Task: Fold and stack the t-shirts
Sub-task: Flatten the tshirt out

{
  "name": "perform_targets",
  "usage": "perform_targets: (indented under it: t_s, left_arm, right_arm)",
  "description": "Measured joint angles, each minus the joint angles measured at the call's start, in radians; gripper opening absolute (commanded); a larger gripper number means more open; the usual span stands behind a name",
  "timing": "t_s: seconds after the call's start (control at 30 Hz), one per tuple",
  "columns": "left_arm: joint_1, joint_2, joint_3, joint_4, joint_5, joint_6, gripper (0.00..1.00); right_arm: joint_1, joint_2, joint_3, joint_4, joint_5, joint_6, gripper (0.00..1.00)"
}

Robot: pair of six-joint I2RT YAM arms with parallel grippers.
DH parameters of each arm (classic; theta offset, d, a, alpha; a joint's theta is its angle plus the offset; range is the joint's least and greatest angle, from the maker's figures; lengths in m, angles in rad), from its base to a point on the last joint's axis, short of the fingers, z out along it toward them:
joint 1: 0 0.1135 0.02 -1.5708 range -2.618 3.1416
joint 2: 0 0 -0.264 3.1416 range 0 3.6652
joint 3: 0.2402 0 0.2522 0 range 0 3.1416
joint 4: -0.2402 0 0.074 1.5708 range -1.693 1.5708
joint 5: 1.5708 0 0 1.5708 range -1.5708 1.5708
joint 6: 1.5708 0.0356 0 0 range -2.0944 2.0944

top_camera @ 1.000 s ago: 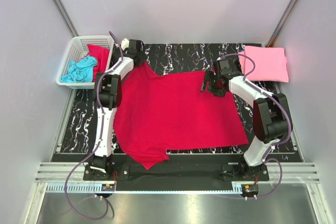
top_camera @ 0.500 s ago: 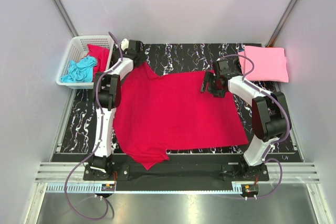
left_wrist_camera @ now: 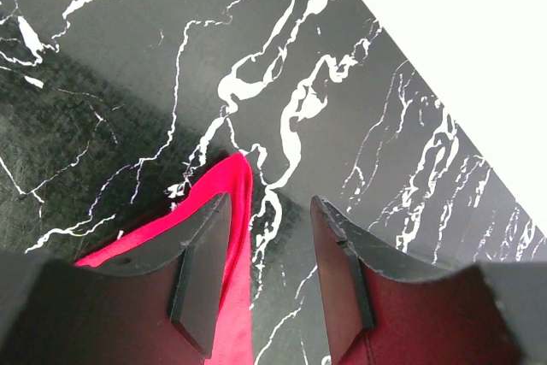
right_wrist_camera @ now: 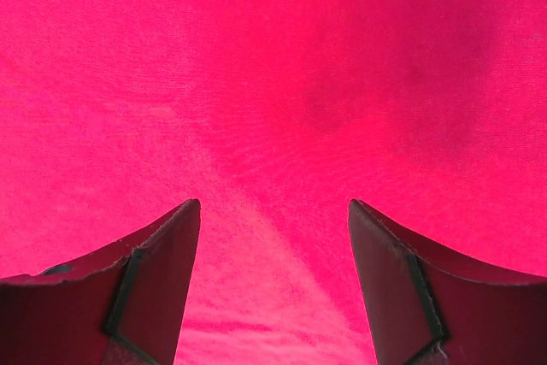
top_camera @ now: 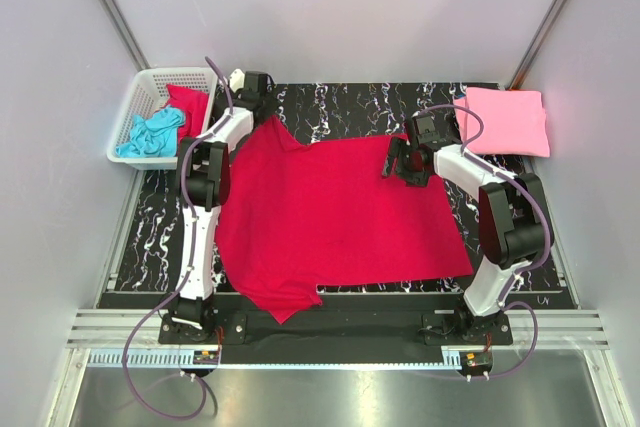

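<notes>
A crimson red t-shirt lies spread flat across the black marbled mat. My left gripper is open at the shirt's far left sleeve tip; in the left wrist view that tip lies beside the left finger, with bare mat between the jaws. My right gripper is open just above the shirt's far right edge; the right wrist view shows only red cloth between its fingers. A folded light pink t-shirt lies at the far right corner. Turquoise and red shirts sit in the basket.
A white lattice basket stands at the far left, on the mat's corner. The pale enclosure walls close in on three sides. Metal rails run along the near edge by the arm bases.
My left gripper has shifted slightly farther back at the sleeve tip. My right gripper has stayed in about the same place. The shirt has not visibly moved.
</notes>
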Motion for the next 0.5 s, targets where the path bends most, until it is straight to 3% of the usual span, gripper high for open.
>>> perform_targets:
  t_s: [0.5]
  left_arm:
    - [0.0,0.056,0.093,-0.141,-0.024,-0.069,0.47]
  right_arm:
    - [-0.002,-0.003,0.0,0.0,0.0,0.001,0.76]
